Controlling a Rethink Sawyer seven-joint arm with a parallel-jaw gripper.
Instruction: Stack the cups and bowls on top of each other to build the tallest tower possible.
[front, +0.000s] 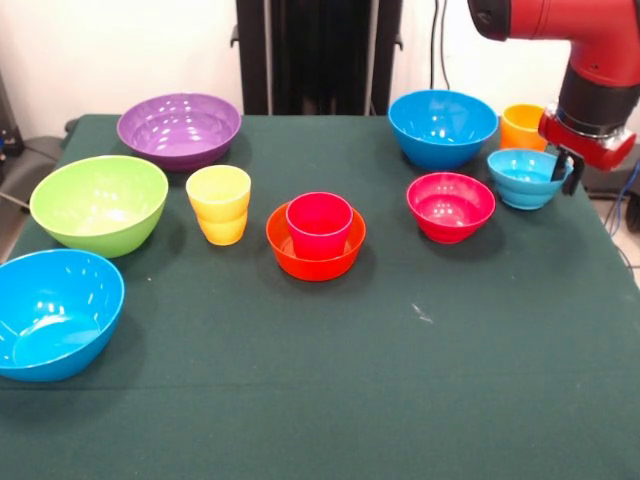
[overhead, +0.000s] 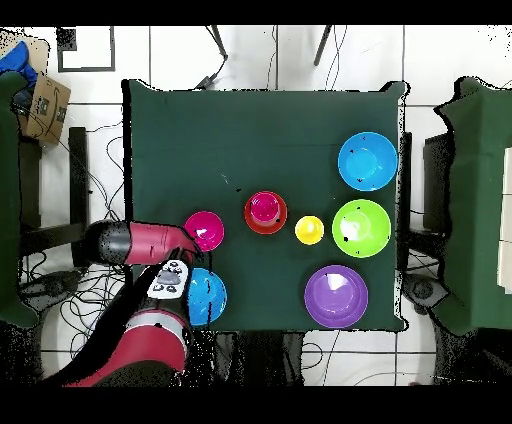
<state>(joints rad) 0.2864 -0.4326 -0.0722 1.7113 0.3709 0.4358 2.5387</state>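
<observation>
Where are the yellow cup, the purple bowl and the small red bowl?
yellow cup (front: 219, 204), front view, on its outer side wall.
purple bowl (front: 179, 124), front view, on its inner wall.
red bowl (front: 450, 205), front view, on its inside bottom.

Orange cup (front: 522, 126) half hidden behind arm; overhead: small light-blue bowl (front: 527, 178) under arm.

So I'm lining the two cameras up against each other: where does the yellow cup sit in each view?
Front view: the yellow cup stands left of centre, between the lime green bowl and the orange bowl.
Overhead view: the yellow cup is right of centre, between the same lime green bowl and orange bowl.
Shared landmark: the red-pink cup standing inside the orange bowl.
</observation>
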